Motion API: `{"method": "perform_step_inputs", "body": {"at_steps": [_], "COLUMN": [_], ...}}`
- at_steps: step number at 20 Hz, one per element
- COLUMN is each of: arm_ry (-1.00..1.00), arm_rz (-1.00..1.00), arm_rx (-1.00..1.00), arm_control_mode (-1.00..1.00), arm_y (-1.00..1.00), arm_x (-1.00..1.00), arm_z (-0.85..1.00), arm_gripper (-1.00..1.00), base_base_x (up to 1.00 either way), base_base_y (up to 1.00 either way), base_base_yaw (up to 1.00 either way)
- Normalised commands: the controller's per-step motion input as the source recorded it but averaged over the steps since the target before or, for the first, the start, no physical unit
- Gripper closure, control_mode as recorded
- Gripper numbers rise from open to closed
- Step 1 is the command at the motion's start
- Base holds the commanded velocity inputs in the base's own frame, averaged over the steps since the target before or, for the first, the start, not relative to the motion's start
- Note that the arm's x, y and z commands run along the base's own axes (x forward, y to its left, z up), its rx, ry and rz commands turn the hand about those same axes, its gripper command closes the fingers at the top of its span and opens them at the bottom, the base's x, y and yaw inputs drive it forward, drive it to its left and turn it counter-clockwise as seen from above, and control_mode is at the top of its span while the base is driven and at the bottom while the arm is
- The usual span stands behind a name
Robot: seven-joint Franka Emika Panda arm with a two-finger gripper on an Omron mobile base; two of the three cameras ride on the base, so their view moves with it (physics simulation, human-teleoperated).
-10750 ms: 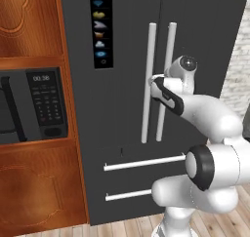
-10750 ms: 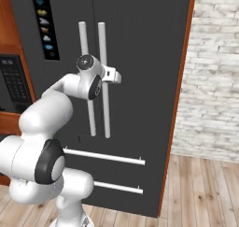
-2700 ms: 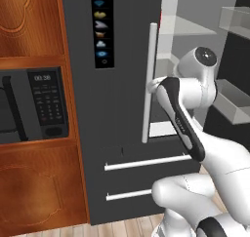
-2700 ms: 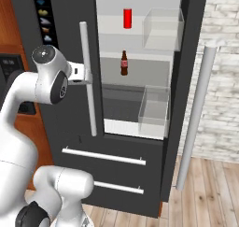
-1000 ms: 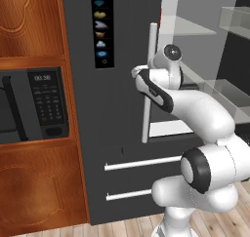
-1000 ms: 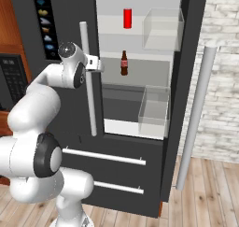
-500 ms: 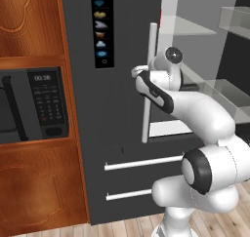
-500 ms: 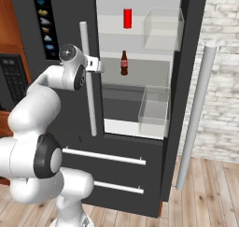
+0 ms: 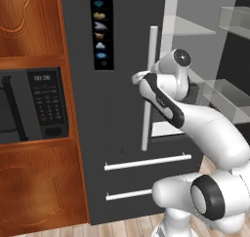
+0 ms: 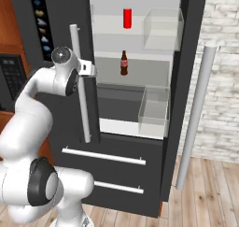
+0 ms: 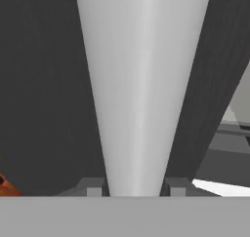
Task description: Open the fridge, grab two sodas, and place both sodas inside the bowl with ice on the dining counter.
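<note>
Clamping the dark grey fridge's (image 10: 60,16) pale bar handle (image 11: 141,85), fingers (image 11: 95,186) grip it.

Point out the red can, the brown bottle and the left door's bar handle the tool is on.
red can (image 10: 127,18), right base view, middle of its body, on the upper shelf
brown bottle (image 10: 124,64), right base view, middle of its body
left door handle (image 11: 139,85), hand view, middle of the pale bar

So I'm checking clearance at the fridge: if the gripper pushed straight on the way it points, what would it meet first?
The gripper is already shut on the left door's bar handle, so the bar itself. Behind it lies the dark left door, though how far behind is unclear.
</note>
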Motion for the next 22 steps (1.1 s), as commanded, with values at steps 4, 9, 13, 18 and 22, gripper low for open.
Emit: {"method": "perform_step_inputs", "body": {"at_steps": [4,9,13,18,22], "arm_ry": [0.10,0.14,0.14,0.04,0.00], "arm_rz": [0.07,0.04,0.01,0.02,0.02], "arm_rx": [0.00,-0.01,-0.01,0.04,0.16], "arm_control_mode": [-1.00,-1.00,-1.00,-1.00,-1.00], "arm_y": [0.52,0.77,0.89,-0.27,-0.88], "arm_x": [-1.00,-0.99,-0.85,-0.55,-0.51], "arm_z": [0.00,0.00,0.00,0.00,0.00], "arm_gripper": [1.00,1.00,-1.00,-1.00,-1.00], "base_base_x": [0.00,0.00,0.00,0.00,0.00], "base_base_y": [0.00,0.00,0.00,0.00,0.00], "base_base_yaw": [0.00,0.00,0.00,0.00,0.00]}}
